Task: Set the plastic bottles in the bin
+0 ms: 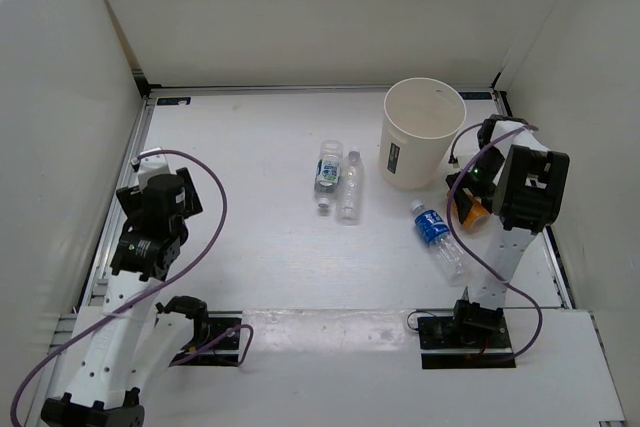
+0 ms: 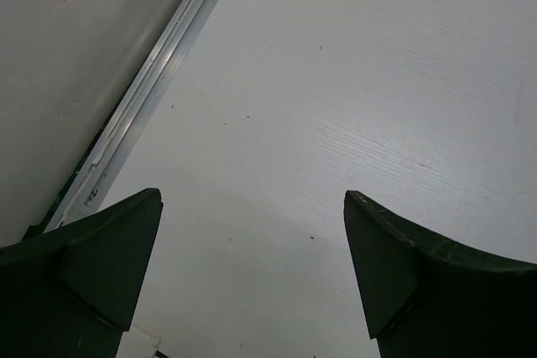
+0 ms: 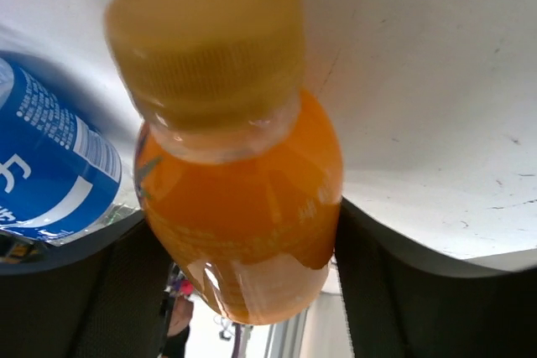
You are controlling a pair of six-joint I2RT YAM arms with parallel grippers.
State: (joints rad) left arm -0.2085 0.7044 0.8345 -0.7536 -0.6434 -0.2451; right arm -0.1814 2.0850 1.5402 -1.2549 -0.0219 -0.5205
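From above, the bin (image 1: 422, 132) stands upright at the table's (image 1: 260, 257) far right. A labelled bottle (image 1: 328, 171) and a plain bottle (image 1: 349, 187) lie side by side mid-table. A third bottle (image 1: 437, 237), blue-labelled, lies near the right arm. The right gripper (image 1: 470, 203) holds an orange bottle (image 1: 475, 212) near the bin.

At the left wrist, the left gripper (image 2: 252, 199) is spread wide over bare table, a rail (image 2: 159, 73) to its left.

At the right wrist, the fingers (image 3: 394, 291) clamp the orange bottle (image 3: 247, 207), its yellow cap (image 3: 205, 35) pointing towards the camera. The third bottle (image 3: 50, 173) lies just beside it.
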